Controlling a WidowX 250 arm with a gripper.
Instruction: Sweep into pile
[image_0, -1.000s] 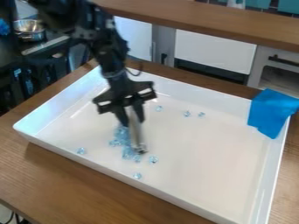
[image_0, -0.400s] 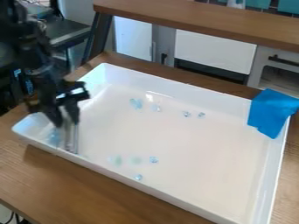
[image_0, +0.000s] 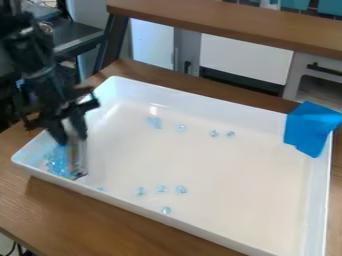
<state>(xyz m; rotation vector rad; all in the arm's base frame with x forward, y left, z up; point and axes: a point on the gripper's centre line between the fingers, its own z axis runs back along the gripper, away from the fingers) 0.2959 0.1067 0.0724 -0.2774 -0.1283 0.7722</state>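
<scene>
1. Nearest the camera, the table (image_0: 87, 227) runs below the end effector, carrying the tray (image_0: 227, 175), whose raised walls presumably keep swept bits in.
2. On the camera side and to the right of the end effector, about 5 loose pieces (image_0: 161, 189) lie scattered, probably needing another stroke.
3. The end effector (image_0: 71, 140) is clamped on the flat sweeping tool (image_0: 78, 156), blade hanging down to the tray floor, likely so its broad side can push.
4. Just beside the tool, on its left, the pale-blue pile (image_0: 57, 162) sits in the tray's corner, where 2 walls should help gather it.
5. Beyond and right of the end effector, a small clump (image_0: 154, 122) and 3 more pieces (image_0: 214, 133) await sweeping.
</scene>
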